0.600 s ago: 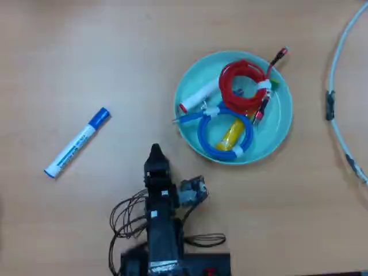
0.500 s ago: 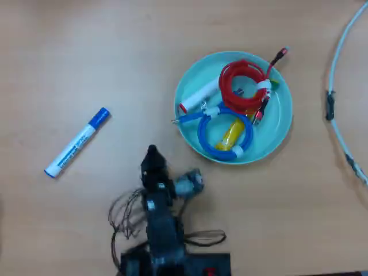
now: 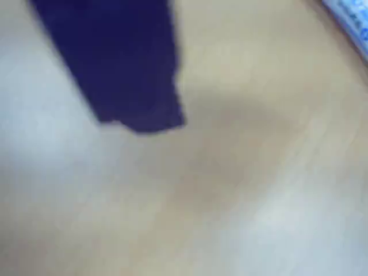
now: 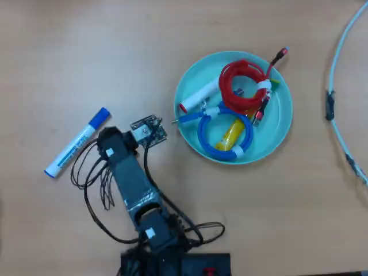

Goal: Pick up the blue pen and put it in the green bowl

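Observation:
The blue pen [image 4: 76, 143] lies slanted on the wooden table at the left of the overhead view, blue cap toward the upper right. My gripper [image 4: 105, 140] hovers just right of the pen, near its capped end, and touches nothing that I can see. The wrist view is blurred: one dark finger [image 3: 123, 69] reaches in from the top left, and a blue-and-white sliver of the pen [image 3: 352, 18] shows in the top right corner. Only one jaw shows, so open or shut is unclear. The green bowl [image 4: 277, 133] sits to the right of the gripper.
The bowl holds a red coiled cable [image 4: 244, 86], a blue coiled cable [image 4: 202, 131], a white marker with a red end [image 4: 198, 96] and a yellow object [image 4: 232, 131]. A white cable [image 4: 338, 86] runs along the right edge. Loose black wires [image 4: 92, 178] hang beside the arm.
The arm has swung left and stretched out from the bottom centre toward the pen. Its gripper now sits beside the pen's capped end. Pen and bowl have not moved.

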`<state>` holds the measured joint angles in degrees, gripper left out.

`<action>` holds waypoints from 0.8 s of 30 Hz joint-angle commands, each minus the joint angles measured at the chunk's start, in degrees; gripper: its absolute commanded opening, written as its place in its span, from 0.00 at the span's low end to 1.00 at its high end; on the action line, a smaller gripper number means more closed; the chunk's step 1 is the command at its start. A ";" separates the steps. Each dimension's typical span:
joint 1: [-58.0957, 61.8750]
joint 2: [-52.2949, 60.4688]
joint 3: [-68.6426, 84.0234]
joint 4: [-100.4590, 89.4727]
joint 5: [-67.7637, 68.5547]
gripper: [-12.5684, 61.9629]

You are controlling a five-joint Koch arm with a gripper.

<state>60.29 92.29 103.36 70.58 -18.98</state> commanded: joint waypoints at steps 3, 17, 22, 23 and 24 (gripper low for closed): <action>-3.43 1.85 -2.99 1.76 -12.39 0.82; -17.49 -4.57 -20.57 4.83 -5.01 0.82; -20.65 -7.38 -24.70 5.27 3.16 0.82; -20.83 -8.00 -25.66 5.36 4.66 0.82; -21.09 -9.23 -26.54 5.36 6.06 0.82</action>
<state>40.08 83.58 82.53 75.50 -16.17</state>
